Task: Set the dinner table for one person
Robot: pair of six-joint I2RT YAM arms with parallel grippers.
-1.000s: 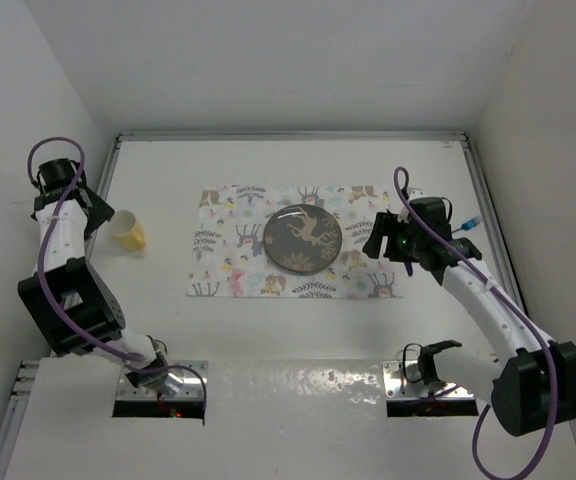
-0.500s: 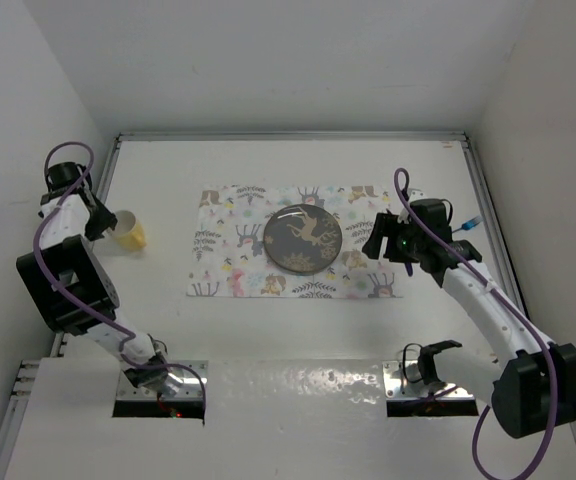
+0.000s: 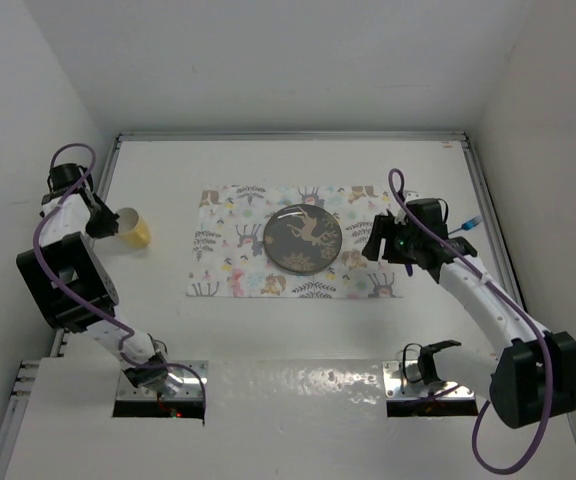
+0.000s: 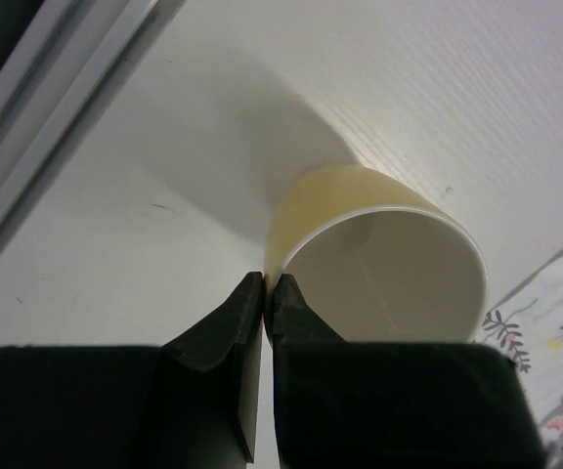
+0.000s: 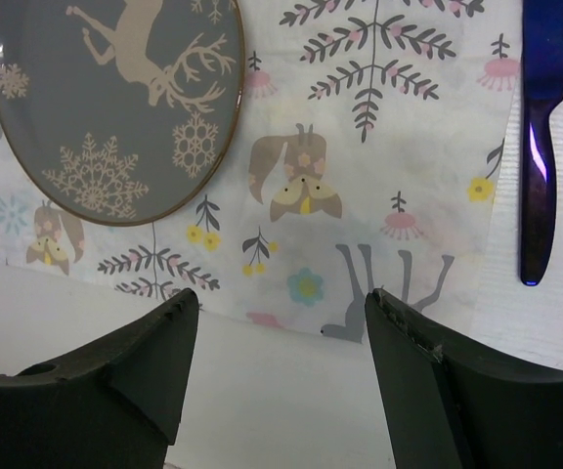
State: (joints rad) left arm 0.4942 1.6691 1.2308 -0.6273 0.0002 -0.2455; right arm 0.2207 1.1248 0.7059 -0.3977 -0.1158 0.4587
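A yellow cup (image 3: 134, 231) with a white inside stands upright on the white dinner table (image 3: 268, 170), left of the placemat. My left gripper (image 3: 109, 222) is shut on it. In the left wrist view the gripper (image 4: 270, 281) pinches the cup (image 4: 379, 244) at its rim, one finger inside and one outside. A dark deer-printed plate (image 3: 302, 239) lies on the printed placemat (image 3: 233, 262). My right gripper (image 3: 383, 241) is open and empty over the mat's near right part. In the right wrist view the gripper (image 5: 281, 298) is near the plate (image 5: 115, 98), the placemat (image 5: 360, 176) and a blue knife (image 5: 541, 147).
Silver edge rails (image 3: 98, 190) run along the table's left, back and right sides, the left one close to the cup. White walls enclose the table. The arm bases (image 3: 428, 365) sit at the near edge.
My left arm has swung its wrist slightly away from the left wall while the gripper stayed at the cup, which has shifted slightly right. My right gripper has barely moved.
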